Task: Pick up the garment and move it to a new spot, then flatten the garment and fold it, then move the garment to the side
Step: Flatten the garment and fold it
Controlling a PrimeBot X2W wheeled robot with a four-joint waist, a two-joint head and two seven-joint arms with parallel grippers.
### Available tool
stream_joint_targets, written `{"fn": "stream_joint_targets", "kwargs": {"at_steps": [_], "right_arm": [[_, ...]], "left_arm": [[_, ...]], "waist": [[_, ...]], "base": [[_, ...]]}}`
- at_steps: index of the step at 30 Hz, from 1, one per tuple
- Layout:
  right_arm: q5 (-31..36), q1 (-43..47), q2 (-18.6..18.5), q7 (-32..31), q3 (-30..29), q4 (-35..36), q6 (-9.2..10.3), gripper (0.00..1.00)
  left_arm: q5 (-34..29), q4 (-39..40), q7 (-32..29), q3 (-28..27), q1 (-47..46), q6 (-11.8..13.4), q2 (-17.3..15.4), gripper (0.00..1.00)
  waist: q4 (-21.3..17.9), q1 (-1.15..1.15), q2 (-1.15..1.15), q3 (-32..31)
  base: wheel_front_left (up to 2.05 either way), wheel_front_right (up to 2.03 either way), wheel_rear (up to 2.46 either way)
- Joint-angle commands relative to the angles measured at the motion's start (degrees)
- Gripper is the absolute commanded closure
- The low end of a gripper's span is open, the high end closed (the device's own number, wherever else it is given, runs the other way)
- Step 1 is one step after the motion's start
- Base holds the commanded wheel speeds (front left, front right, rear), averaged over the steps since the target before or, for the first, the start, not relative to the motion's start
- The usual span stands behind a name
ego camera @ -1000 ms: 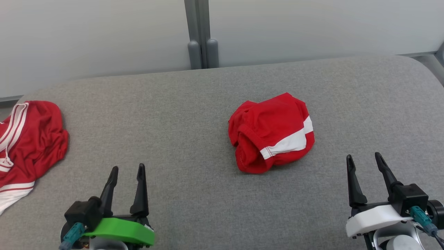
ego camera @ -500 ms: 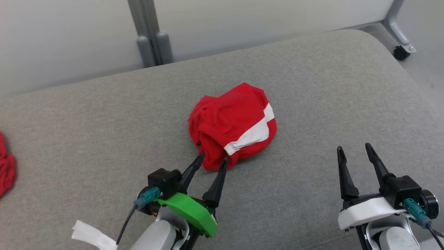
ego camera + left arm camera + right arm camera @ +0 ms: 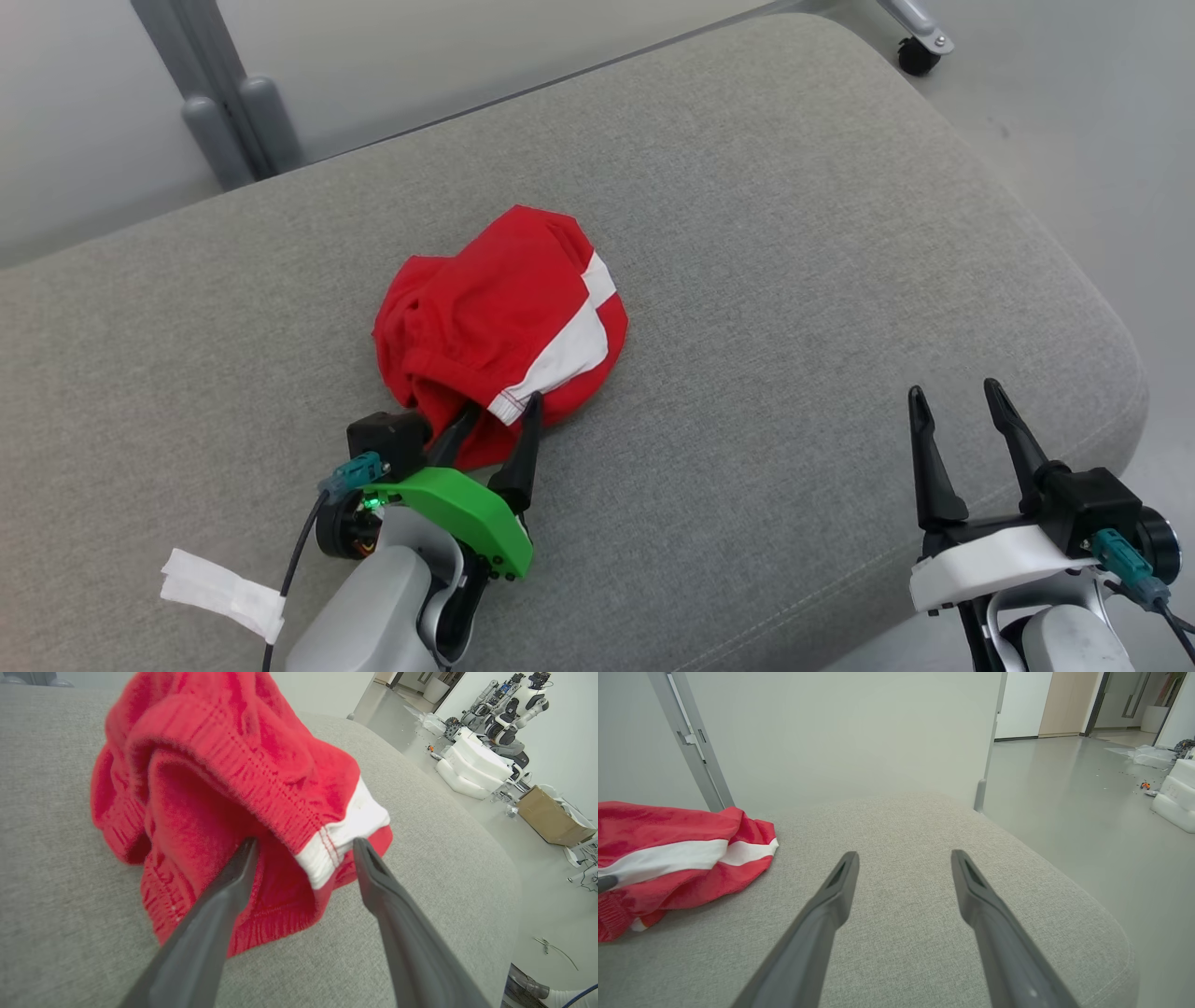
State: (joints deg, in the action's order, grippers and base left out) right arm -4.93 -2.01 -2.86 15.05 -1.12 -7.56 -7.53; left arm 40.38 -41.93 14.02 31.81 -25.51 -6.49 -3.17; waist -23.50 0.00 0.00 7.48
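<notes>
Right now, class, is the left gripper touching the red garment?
Touching. In the left wrist view the open left gripper straddles the waistband of the red garment, one fingertip pressed into its fold.

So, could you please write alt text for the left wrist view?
The open left gripper straddles the near edge of a crumpled red garment with a white stripe, lying on a grey cushion.

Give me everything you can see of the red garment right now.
The red garment is a crumpled heap of soft knit cloth with a white stripe and a ribbed, stitched hem. It lies bunched, not flattened, on the grey upholstered surface. The left tool straddles its near edge at the stripe's end with fingers open, apparently touching the cloth but not closed on it.
</notes>
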Motion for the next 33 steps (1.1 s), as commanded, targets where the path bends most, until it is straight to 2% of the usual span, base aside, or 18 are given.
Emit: {"fn": "stream_joint_targets", "kwargs": {"at_steps": [1, 2, 3, 4, 13, 17, 29, 33], "right_arm": [[-0.2, 0.0, 0.0, 0.2, -0.1, 0.3, 0.08, 0.0], [-0.3, 0.0, 0.0, 0.2, -0.2, 0.3, 0.08, 0.0], [-0.4, 0.0, -0.1, 0.2, -0.3, 0.3, 0.08, 0.0], [-0.5, -0.1, -0.1, 0.2, -0.4, 0.4, 0.08, 0.0], [-0.1, -0.8, -0.1, 0.2, -0.2, 0.2, 0.08, 0.0], [0.1, -0.7, -0.1, 0.2, 0.1, -0.2, 0.08, 0.0], [-0.9, -1.3, -0.1, 0.2, 2.8, -1.0, 0.08, 0.0], [-1.1, -0.6, -0.1, 0.2, 1.4, -0.3, 0.08, 0.0]], "left_arm": [[0.6, -0.4, 0.3, -0.1, -1.0, 0.1, -0.2, 0.0], [0.5, -0.6, 0.5, 0.1, -1.3, -0.1, -0.2, 0.0], [0.4, -0.5, 0.7, 0.3, -1.6, -0.2, -0.2, 0.6], [0.1, -0.4, 0.7, 0.6, -2.0, -0.4, -0.1, 1.0], [-2.6, 5.7, 1.2, -0.1, -7.3, -0.9, 0.1, 1.0], [-3.5, 7.0, 1.2, 1.9, -12.6, -1.0, 0.2, 1.0], [5.8, 8.3, -0.4, 10.0, -29.5, -1.1, 0.2, 1.0], [9.6, 10.3, -0.1, 12.8, -30.4, -1.1, 0.1, 1.0]], "waist": [[-1.1, 0.0, 0.0, 1.2], [-1.0, 0.0, 0.0, 1.2], [-0.9, 0.0, 0.0, 1.3], [-0.6, 0.0, 0.0, 1.3], [2.0, 0.0, 0.0, 0.4], [2.6, 0.0, 0.0, -0.1], [-1.1, 0.0, 0.0, -1.0], [0.2, 0.0, 0.0, 0.5]], "base": [[0.0, 0.0, 0.0], [0.0, 0.0, 0.0], [0.0, 0.0, 0.0], [0.0, 0.0, 0.0], [0.0, 0.0, 0.0], [0.0, 0.0, 0.0], [0.0, 0.0, 0.0], [0.0, 0.0, 0.0]]}}
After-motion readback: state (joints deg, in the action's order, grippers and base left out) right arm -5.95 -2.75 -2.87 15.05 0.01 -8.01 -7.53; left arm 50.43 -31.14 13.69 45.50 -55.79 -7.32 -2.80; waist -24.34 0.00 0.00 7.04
